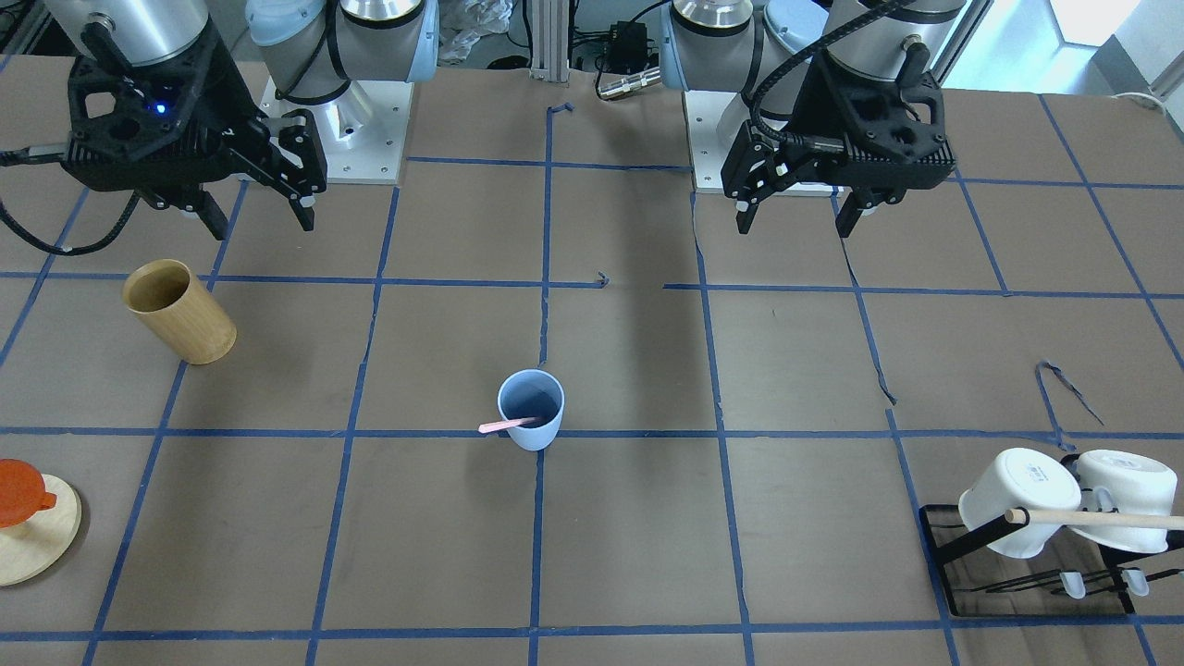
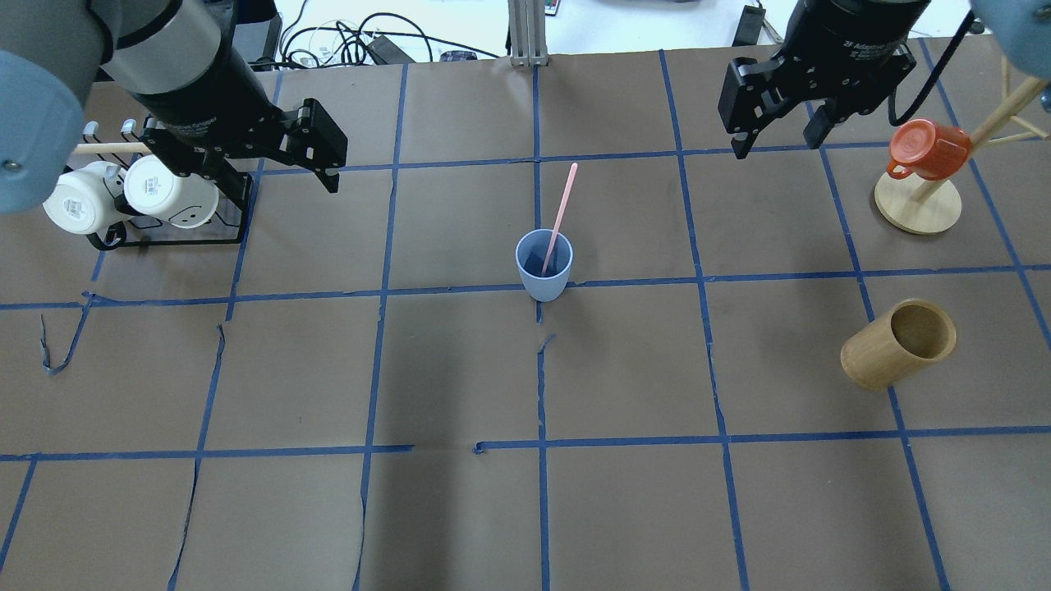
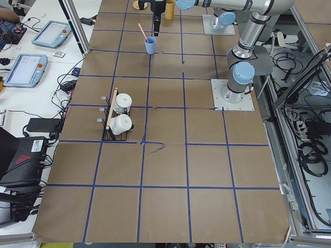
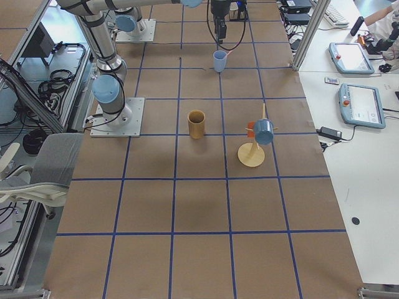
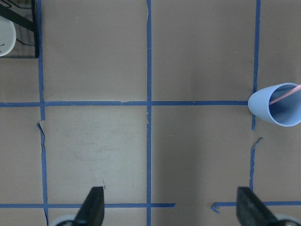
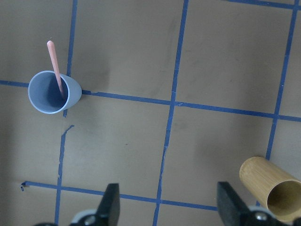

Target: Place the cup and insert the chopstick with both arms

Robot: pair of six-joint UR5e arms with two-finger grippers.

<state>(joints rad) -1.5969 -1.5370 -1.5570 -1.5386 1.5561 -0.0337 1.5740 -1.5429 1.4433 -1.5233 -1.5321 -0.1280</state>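
The pale blue cup [image 1: 531, 410] stands upright at the table's middle on a blue tape crossing; it also shows in the overhead view [image 2: 543, 265]. One pale pink chopstick [image 2: 562, 205] stands in it, leaning over the rim toward the operators' side. My left gripper [image 1: 794, 222] is open and empty, raised above the table near its base, well apart from the cup [image 5: 277, 104]. My right gripper [image 1: 264, 222] is open and empty, also raised and apart from the cup [image 6: 48, 92]. The chopstick [image 6: 55, 66] shows in the right wrist view.
A tan bamboo cup [image 2: 899, 343] stands upright on my right side. An orange mug hangs on a wooden stand [image 2: 918, 205] at far right. A black rack [image 2: 234, 205] with two white mugs [image 2: 123, 197] stands at far left, under my left arm.
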